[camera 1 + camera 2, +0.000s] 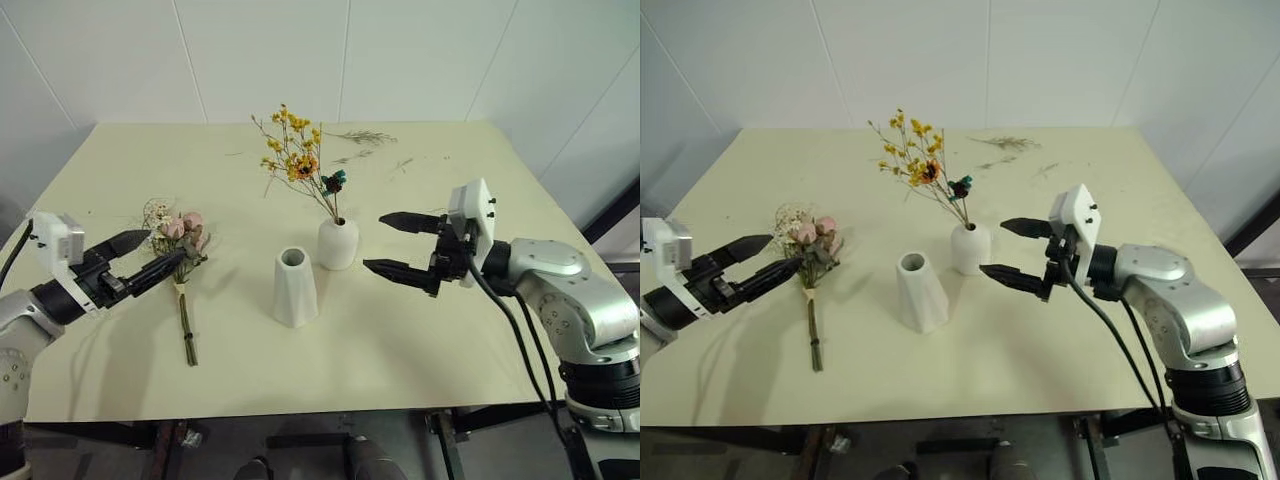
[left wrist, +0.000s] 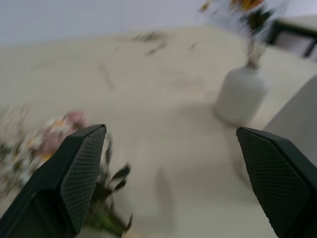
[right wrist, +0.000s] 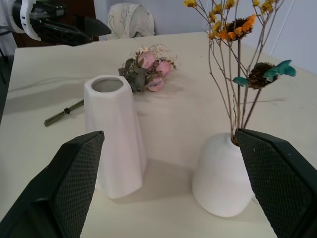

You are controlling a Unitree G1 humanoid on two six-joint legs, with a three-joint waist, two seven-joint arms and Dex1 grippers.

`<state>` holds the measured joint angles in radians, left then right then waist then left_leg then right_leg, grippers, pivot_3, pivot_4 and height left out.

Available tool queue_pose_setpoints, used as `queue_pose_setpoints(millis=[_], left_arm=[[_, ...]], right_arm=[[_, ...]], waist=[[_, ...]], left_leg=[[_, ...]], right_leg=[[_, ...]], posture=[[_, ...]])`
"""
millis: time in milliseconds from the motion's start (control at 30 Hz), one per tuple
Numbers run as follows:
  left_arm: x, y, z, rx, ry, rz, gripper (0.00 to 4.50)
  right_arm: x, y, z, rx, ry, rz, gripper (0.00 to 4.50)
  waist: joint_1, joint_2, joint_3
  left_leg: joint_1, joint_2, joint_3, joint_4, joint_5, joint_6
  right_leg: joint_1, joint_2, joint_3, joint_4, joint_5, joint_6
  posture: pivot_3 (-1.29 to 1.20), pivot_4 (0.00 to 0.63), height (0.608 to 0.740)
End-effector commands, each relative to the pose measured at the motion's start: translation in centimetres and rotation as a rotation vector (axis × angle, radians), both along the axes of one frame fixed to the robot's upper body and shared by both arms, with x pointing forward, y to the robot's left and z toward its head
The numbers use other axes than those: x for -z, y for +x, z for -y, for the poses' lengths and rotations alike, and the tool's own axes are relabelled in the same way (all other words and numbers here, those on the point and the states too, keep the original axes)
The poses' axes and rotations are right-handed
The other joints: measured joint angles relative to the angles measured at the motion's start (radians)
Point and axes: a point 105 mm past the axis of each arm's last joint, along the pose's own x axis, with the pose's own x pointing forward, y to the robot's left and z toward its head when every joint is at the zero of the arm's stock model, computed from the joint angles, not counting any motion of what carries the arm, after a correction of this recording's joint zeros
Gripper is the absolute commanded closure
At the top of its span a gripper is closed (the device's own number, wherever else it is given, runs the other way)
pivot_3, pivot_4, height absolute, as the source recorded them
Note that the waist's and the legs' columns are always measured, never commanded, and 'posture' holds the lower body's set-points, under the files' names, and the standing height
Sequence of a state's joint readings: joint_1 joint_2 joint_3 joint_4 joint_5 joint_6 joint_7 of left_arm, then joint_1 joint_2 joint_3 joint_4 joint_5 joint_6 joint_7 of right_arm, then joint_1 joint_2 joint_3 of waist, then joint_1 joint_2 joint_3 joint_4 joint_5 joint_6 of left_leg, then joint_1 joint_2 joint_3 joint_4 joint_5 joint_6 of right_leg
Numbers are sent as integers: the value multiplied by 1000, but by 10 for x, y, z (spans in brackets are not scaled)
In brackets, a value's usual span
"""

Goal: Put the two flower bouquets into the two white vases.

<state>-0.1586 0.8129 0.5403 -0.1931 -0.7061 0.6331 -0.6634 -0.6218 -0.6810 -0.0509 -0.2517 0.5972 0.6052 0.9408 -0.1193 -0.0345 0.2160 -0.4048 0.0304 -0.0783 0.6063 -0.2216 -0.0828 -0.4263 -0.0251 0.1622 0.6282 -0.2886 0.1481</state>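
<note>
Pink rose bouquet point(image 1: 181, 240) lies flat on the pale table point(image 1: 430, 340), its blooms just beyond the tips of the left gripper point(image 1: 151, 256) and its green stems trailing back toward the table's near edge beside that gripper; the left gripper's two black fingers stand well apart, level above the table and holding nothing, with the blooms near the finger point(image 2: 74, 173) seen in the left wrist view; the yellow flower spray point(image 1: 295, 160) already stands upright in the rounded white vase point(image 1: 338, 243), which sits just ahead of the right gripper point(image 1: 388, 245), a small gap between vase and fingertips; the right gripper's fingers are spread wide, one above the other in the head views, empty and pointing at that vase; the taller faceted vase point(image 1: 294, 288) stands empty and upright between the two grippers, nearer the right one and just beside the rounded vase, not touching it; a few loose dried twigs point(image 1: 362, 138) lie on the far part of the table, well beyond both grippers.
</note>
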Motion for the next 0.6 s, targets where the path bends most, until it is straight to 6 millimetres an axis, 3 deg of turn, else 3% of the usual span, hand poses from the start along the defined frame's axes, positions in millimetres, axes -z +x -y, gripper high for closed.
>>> queue_pose_setpoints(millis=[33, 200, 333, 467, 600], left_arm=[[15, -1, 2, -132, 90, -141, 0], [27, 0, 6, -246, 122, -293, 0], [27, 3, 10, -292, 114, -336, 0], [45, -1, 13, -325, 118, -525, 0], [64, -1, 8, -385, 147, -643, 0]], right_arm=[[-26, 8, 12, 31, 34, 112, 27], [-37, 11, 22, 4, 21, 205, 27], [-31, -6, 25, -130, -48, 178, 27], [-25, -27, 33, -264, -108, 99, 27], [-20, -23, 41, -244, -162, 73, 27]], waist=[[3, 0, 0], [11, -2, 1], [19, -2, 1], [24, -2, 1], [20, -2, 1]], left_leg=[[0, 0, 0, 1, 0, 0], [-1, 0, 0, 3, 0, 0], [-1, -1, 0, 4, 0, 0], [-1, -1, 0, 4, -1, 0], [-1, -1, 0, 5, -1, 0]], right_leg=[[0, 0, 0, 0, 0, 0], [1, 0, 1, 0, 0, 0], [1, 0, 1, -1, 1, 1], [1, 0, 1, -1, 1, 1], [1, 0, 1, -1, 1, 1]], posture=[[0, 150, 740], [0, 150, 740], [0, 150, 740], [0, 150, 740], [0, 150, 740]])
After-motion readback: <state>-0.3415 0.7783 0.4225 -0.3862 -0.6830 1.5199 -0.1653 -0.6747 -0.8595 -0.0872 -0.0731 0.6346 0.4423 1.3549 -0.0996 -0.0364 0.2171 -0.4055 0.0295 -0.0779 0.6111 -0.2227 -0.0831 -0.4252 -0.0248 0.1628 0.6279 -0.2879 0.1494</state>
